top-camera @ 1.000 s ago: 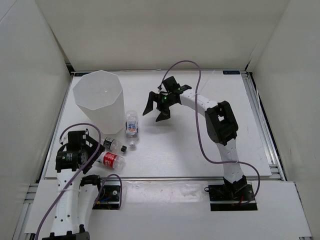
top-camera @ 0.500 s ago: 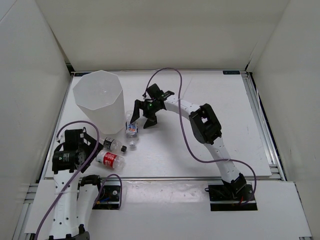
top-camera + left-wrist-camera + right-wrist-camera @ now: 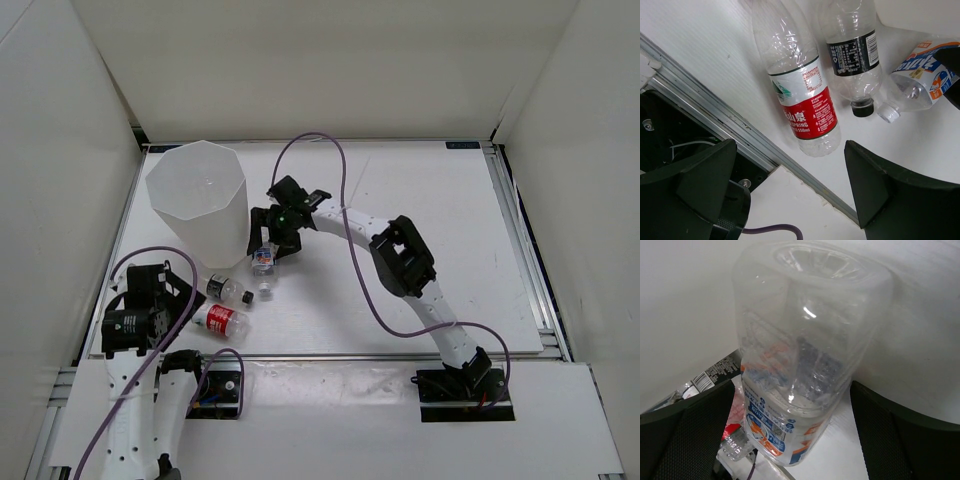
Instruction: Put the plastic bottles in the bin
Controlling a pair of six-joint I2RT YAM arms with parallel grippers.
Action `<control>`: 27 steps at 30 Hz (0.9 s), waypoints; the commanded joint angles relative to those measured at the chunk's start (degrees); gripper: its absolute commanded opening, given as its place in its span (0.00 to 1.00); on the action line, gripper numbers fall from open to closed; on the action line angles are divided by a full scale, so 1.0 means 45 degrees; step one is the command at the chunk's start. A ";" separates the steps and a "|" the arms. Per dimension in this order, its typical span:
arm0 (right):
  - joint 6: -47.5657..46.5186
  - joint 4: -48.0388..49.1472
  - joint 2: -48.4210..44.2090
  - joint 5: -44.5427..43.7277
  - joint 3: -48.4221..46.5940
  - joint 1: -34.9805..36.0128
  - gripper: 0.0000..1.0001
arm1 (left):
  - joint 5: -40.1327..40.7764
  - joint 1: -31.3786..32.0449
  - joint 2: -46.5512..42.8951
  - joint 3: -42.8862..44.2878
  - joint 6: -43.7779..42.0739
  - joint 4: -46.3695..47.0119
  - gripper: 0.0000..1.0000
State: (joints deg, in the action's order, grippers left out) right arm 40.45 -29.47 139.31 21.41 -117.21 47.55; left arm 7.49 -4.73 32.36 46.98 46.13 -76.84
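- The right arm has swung in from the middle of the tabletop (image 3: 430,190) toward the bin (image 3: 190,225). The right fingers (image 3: 685,440) are spread wide and now straddle the base end of the blue-white label bottle (image 3: 263,258) without pinching it.
- That bottle lies on its side just beside the foot of the bin, cap toward the near edge. The right wrist view shows its clear base between the two fingers, with room on either side.
- The approach looks nearly done. Closing on the bottle is likely next, followed by a lift over the bin's tall rim.
- The left arm has barely moved near the near-left corner. The left fingers (image 3: 695,185) are open and empty above the red label bottle (image 3: 807,110), with the black-capped bottle (image 3: 855,50) lying right beside it.
- Bottles on the tabletop: three, all on their sides and close together near the bin. They are the blue-white label, the black-capped and the red label.
- A fourth, plain bottle is nowhere in view, and the bin's wall is too cloudy to tell whether it is inside.
- There is one bin, upright at the far left.
- There are two arms, and neither holds anything.
- All three visible bottles are still outside the bin.
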 commanded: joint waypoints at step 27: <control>-0.0470 -0.3040 -0.4407 -0.4248 0.5242 -0.1094 0.07 | -0.0179 0.0036 -0.0882 -0.0791 0.1974 0.0044 1.00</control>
State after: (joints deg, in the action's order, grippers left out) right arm 41.67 -36.71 124.01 7.99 -97.80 43.97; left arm 7.09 -4.73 28.64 44.73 51.86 -77.34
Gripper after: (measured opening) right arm 0.682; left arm 0.999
